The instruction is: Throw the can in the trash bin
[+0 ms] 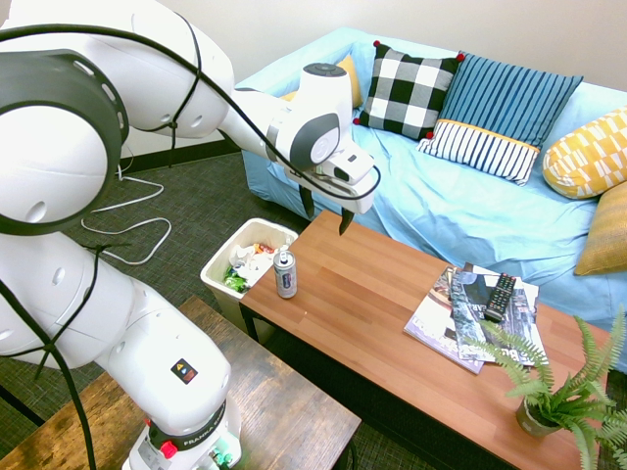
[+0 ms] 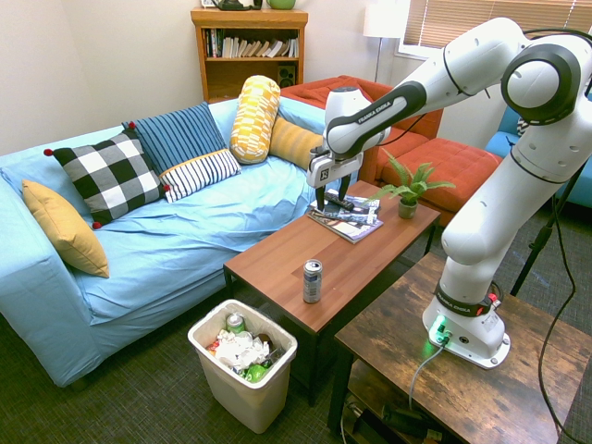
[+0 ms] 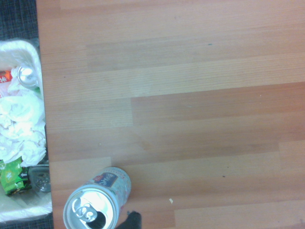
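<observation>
The can (image 1: 285,272) (image 2: 313,281) stands upright on the wooden coffee table (image 1: 392,313) (image 2: 351,254), close to the table end beside the trash bin. It is slim and silver with a purple-and-white label, and its opened top shows in the wrist view (image 3: 95,207). The cream-white trash bin (image 1: 217,266) (image 2: 274,388) (image 3: 21,213) sits on the floor just past that table end, holding white, green and orange rubbish. My gripper (image 1: 324,211) (image 2: 327,200) hangs open above the table, well above the can and off to its side, holding nothing.
Magazines (image 1: 446,318) (image 2: 344,222) with a black remote (image 1: 499,296) lie further along the table, and a potted fern (image 1: 563,392) (image 2: 409,190) stands at its far end. A blue sofa (image 1: 470,211) (image 2: 157,240) with cushions runs along the table's long side.
</observation>
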You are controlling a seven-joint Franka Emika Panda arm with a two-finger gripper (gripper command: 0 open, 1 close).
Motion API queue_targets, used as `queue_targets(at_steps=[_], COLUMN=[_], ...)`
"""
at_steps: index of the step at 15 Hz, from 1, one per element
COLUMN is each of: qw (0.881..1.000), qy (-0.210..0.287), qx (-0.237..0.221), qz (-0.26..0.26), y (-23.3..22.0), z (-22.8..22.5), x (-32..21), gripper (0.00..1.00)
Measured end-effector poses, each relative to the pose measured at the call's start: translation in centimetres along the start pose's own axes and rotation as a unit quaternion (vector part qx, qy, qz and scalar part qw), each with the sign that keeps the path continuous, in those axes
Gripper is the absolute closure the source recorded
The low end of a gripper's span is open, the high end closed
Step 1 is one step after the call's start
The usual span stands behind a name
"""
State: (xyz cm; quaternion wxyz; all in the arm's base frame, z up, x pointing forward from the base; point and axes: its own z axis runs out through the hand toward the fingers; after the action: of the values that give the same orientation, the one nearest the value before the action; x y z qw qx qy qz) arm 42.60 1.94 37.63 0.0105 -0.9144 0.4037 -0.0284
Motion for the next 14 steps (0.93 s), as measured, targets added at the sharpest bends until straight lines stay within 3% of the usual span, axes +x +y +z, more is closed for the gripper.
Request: queue_targets(at_steps=[7,14], qw=[1.0,1.0], qy=[-0.015,-0.01], qx=[0.005,-0.006], qz=[0.001,0.013], y=[-0.6,-1.7], z=[1.3,7.1], x=[-2.5,-8.8], gripper=[0.0,0.0])
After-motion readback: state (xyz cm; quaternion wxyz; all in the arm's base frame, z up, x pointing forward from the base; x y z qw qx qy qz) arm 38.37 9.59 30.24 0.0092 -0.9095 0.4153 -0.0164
